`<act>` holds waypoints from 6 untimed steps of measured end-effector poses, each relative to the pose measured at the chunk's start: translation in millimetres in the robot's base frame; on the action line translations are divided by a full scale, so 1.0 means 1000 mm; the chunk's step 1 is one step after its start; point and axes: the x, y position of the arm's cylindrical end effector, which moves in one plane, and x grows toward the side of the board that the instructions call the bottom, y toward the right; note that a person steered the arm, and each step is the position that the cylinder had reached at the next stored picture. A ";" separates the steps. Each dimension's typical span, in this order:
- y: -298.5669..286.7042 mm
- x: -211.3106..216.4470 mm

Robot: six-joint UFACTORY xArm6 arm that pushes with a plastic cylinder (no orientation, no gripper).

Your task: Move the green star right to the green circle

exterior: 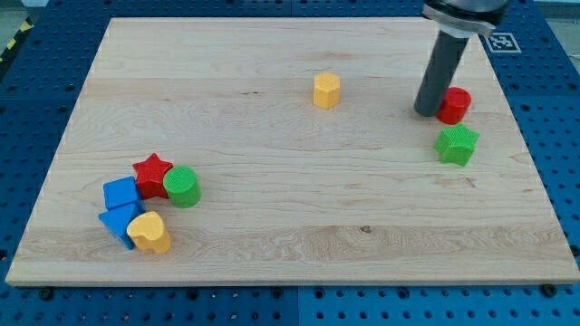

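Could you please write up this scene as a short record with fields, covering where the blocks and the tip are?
board: wooden board
my tip: touching or nearly touching the red cylinder's left
green star: below the red cylinder, view's right
green circle: view's lower left, touching red star
cluster: blue cube, blue triangle, yellow heart
yellow hexagon: alone, top centre
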 end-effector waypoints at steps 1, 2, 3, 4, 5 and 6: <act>0.002 0.003; 0.002 0.029; 0.010 0.070; 0.021 0.099; 0.024 0.092; 0.040 0.082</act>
